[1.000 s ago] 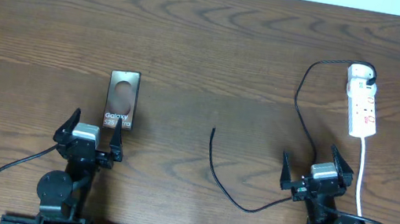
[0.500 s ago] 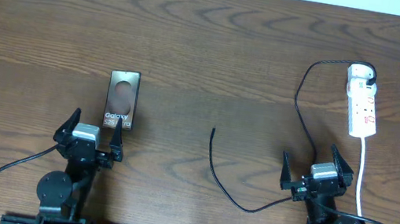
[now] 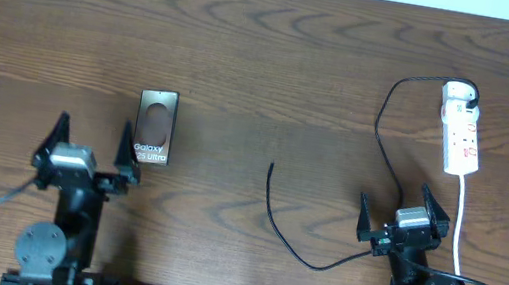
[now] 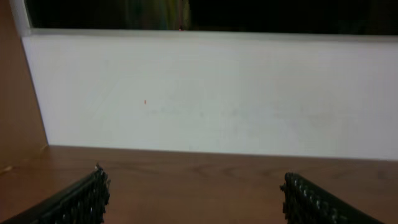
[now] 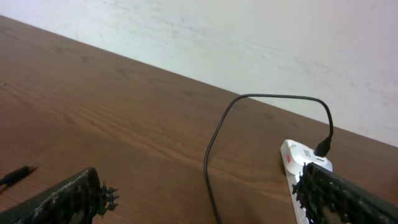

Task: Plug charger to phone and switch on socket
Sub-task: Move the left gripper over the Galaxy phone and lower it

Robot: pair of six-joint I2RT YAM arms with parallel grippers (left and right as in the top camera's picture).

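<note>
We start with the phone (image 3: 155, 128), which lies flat on the wooden table (image 3: 268, 54), face up, its long axis running away from the arms and its white lettering at the end nearer them. Nothing is plugged into it.

To the right of the phone and apart from it, the charger (image 3: 315, 268) ends in a slim plug tip (image 3: 271, 168) lying loose on the wood. From the tip the black cable curves toward the arms, swings farther right of the phone, then climbs in a loop to the socket (image 3: 461, 133), where it enters the white round adapter (image 3: 459, 91) at the far end. The socket is well to the right of the phone (almost at the opposite side of the table), and its white cord (image 3: 460, 224) trails back toward the arms.

The left gripper (image 3: 93, 134) sits just left of the phone, jaws spread wide and holding nothing. Its inner finger looks close beside the phone's near left corner, but it is well above the phone and they do not touch. The right gripper (image 3: 397, 206), far right of the phone, is likewise spread and empty, with the cable passing beneath it. Its wrist view shows the charger (image 5: 214, 134) running to the socket (image 5: 297, 158).
</note>
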